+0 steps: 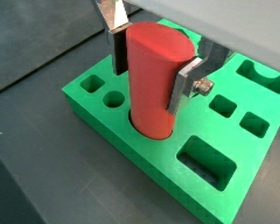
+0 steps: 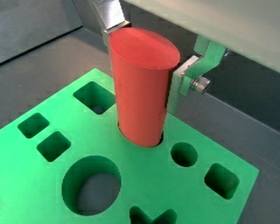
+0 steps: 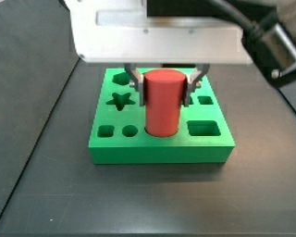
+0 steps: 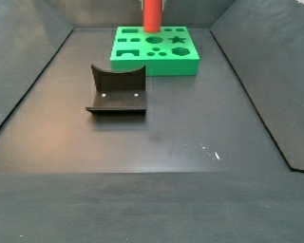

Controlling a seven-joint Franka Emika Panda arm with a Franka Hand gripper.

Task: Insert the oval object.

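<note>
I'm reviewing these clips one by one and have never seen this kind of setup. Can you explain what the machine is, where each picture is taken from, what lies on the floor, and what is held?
This is a single robot arm ending in a two-finger gripper. Two pictures come from cameras on the arm's wrist, looking down past the fingers; two come from cameras fixed beside the table. On the dark floor sits a green block with cut-out holes of different shapes: star, squares, circles. The gripper is above it, its silver fingers on either side of the oval object, a tall red peg standing upright with its lower end in a hole of the block. Whether it is fully seated I cannot tell. Apart from the block stands the fixture, a dark bracket, part of the rig.
</note>
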